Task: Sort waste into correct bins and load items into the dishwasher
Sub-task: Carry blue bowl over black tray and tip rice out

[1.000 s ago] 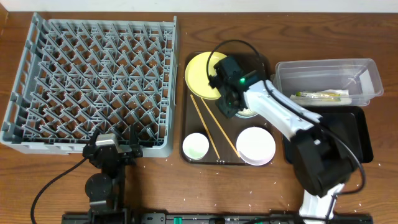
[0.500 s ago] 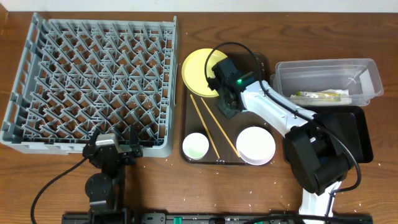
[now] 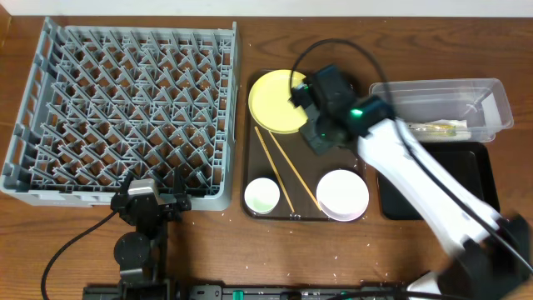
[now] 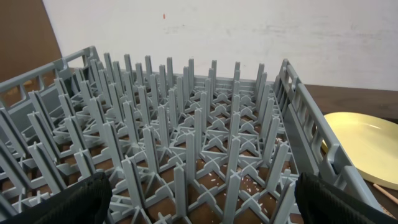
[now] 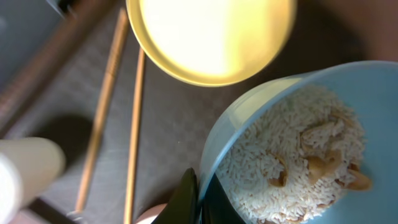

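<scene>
The right pincer (image 5: 199,194) is clamped narrow on the rim of a smooth, round light blue bowl (image 5: 367,87), the thin wall caught between its fingers. The bowl hangs clear above the dark brown rectangular serving tray (image 3: 304,177). The bowl is over the tray's far right part, just beside a glossy round yellow plate (image 3: 275,102), and it holds a bed of sticky whitish rice scraps (image 5: 273,155) with a few tan lumps among them. A pair of thin wooden chopsticks (image 5: 99,121) lies slantwise down the tray's middle, a small white cup (image 3: 261,196) at its near left corner, a wider white bowl (image 3: 342,195) at its near right. What the next move turns on, I'd say, is that both bins lie to the right of the held bowl, on the right arm's own side. The clear rectangular plastic tub (image 3: 433,84) is at the tabletop's far right corner, a white paper wrapper (image 3: 429,127) inside, and the shallow black rectangular plastic tray (image 3: 487,171) sits just nearer, each with its long axis running left to right. The left pincer (image 4: 202,202) stands wide open and empty at the near edge of the large grey plastic peg rack (image 4: 311,118), well apart from all this.
</scene>
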{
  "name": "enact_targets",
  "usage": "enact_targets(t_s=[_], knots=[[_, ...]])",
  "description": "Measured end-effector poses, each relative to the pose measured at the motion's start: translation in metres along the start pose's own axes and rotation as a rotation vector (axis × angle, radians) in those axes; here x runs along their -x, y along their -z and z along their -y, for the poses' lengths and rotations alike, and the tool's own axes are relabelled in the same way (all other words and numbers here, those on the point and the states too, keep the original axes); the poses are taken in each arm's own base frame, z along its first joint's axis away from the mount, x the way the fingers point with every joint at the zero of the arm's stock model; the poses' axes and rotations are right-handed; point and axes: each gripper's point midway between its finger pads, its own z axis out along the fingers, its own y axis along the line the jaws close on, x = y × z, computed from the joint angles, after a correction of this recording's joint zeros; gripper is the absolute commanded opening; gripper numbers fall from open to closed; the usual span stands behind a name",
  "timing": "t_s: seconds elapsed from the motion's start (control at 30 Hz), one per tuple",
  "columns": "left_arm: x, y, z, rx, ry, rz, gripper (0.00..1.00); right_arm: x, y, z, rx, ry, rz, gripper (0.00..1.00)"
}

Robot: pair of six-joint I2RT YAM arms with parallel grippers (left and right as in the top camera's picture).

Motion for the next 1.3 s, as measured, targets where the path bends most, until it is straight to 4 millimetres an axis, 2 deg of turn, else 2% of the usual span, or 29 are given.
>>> enact_targets(t_s=[0.1,0.17,0.3,0.43,0.53,0.63,0.83,0.93,1.17,1.3], knots=[[0.000,0.000,0.000,0.000,0.000,0.000,0.94,0.002,0.040,0.008,-0.002,-0.061,0.065,0.01],[0.000,0.000,0.000,0.000,0.000,0.000,0.94,-0.008,0.065,0.022,-0.008,-0.134,0.078,0.01],[0.000,0.000,0.000,0.000,0.000,0.000,0.94,-0.034,0.096,0.060,-0.031,-0.317,0.086,0.01],[0.000,0.000,0.000,0.000,0.000,0.000,0.94,-0.064,0.111,0.091,-0.016,-0.502,0.098,0.01],[0.000,0.000,0.000,0.000,0.000,0.000,0.94,-0.085,0.109,0.107,0.020,-0.626,0.097,0.01],[0.000,0.000,0.000,0.000,0.000,0.000,0.94,-0.107,0.094,0.116,0.090,-0.736,0.083,0.01],[0.000,0.000,0.000,0.000,0.000,0.000,0.94,-0.141,0.068,0.117,0.261,-0.905,0.096,0.01],[0.000,0.000,0.000,0.000,0.000,0.000,0.94,-0.154,0.064,0.119,0.339,-0.977,0.132,0.01],[0.000,0.000,0.000,0.000,0.000,0.000,0.94,-0.184,0.061,0.140,0.433,-1.152,0.289,0.01],[0.000,0.000,0.000,0.000,0.000,0.000,0.94,-0.194,0.058,0.146,0.520,-1.215,0.391,0.01]])
